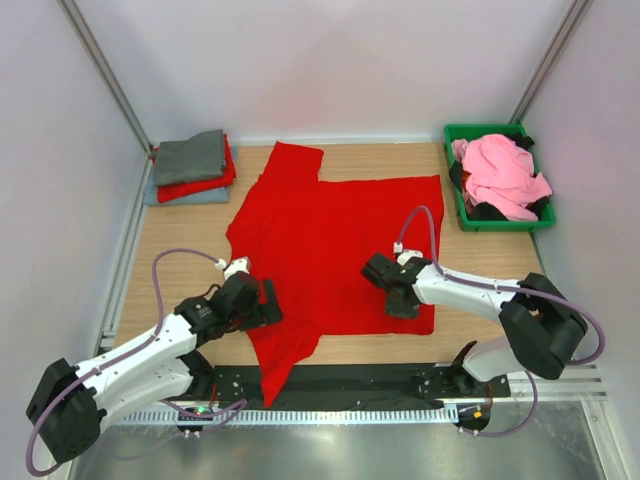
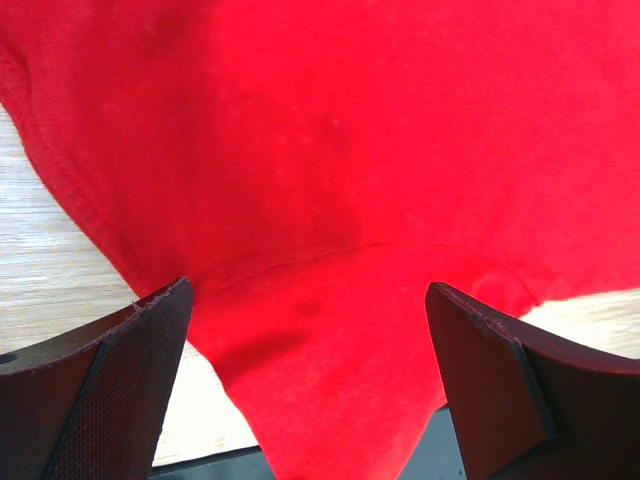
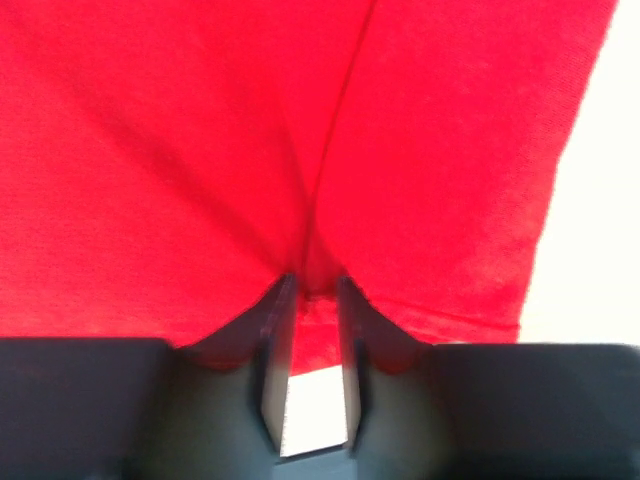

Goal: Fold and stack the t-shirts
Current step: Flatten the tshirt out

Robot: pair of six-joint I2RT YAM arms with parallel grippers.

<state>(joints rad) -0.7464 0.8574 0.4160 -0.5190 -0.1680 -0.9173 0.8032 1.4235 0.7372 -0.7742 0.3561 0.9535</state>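
**Table** (image 1: 190, 250): wood top walled in on three sides, arms at the near edge.

**Large red t-shirt** (image 1: 330, 240): spread flat mid-table, lying sideways. One sleeve points to the back. The other trails over the near edge onto the black rail. Judged: laid open so a clean fold can be made, not yet folded.

**Green bin** (image 1: 485, 129): back right, holding a pink shirt (image 1: 500, 170) and dark cloth. Likely the unfolded supply.

**Folded stack** (image 1: 192, 168): back left corner, grey over red over pale blue-grey. This looks like the destination pile, well apart from the red shirt's body.

**Right gripper** (image 3: 313, 285): at the shirt's near right corner. Jaws stand narrow over the red cloth. Blurred view, so I can't say how firm the pinch is, or if there is one yet. Probably there to lift that corner over.

**Left gripper** (image 1: 268, 302): fingers spread wide, hovering above the near-left part where sleeve joins body, holding nothing.

**Edges and room:**
- Bare wood shows left of the shirt and along its right edge toward the bin.
- The back strip is narrow.
- The hanging sleeve could drag on the rail.
- A fold toward the back has open cloth to land on.
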